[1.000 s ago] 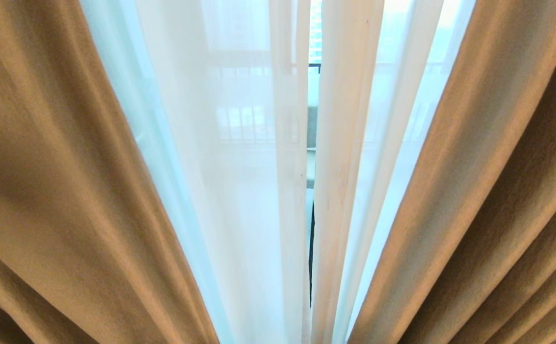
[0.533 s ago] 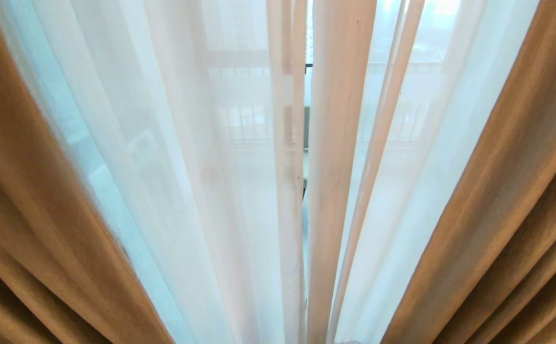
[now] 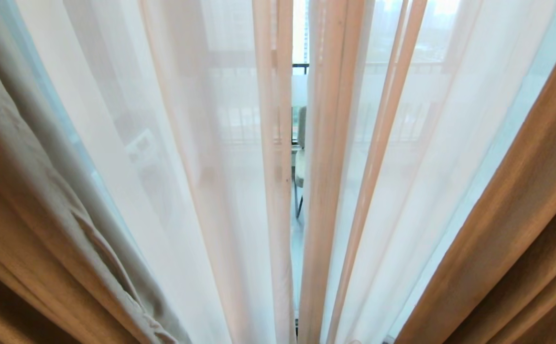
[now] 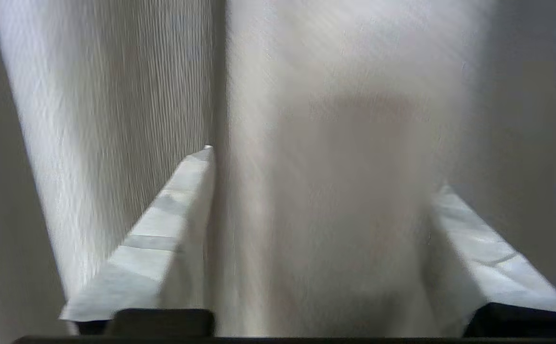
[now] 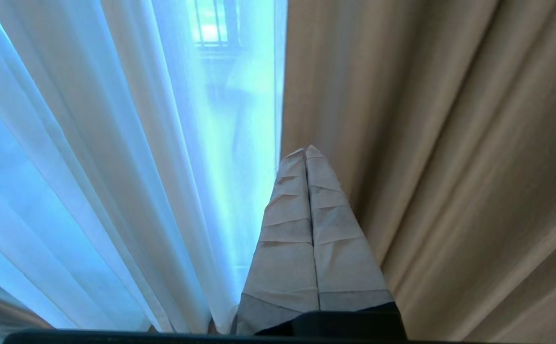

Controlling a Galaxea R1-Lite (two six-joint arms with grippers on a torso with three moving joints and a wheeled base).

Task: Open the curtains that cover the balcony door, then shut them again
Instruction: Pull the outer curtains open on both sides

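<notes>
Head view, left to right: thick beige-brown woven drape [image 3: 24,200], thin white sheer panels [image 3: 172,167] parted by a narrow gap showing the balcony door's glass [image 3: 298,229], then another beige drape [image 3: 521,229]. Left gripper [image 4: 323,191] spread wide around a fabric fold. Right gripper [image 5: 306,152] pressed shut, empty, beside the drape's edge.

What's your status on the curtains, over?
Left gripper open around drape fold. Right gripper shut, idle. Sheers closed except narrow slit.
</notes>
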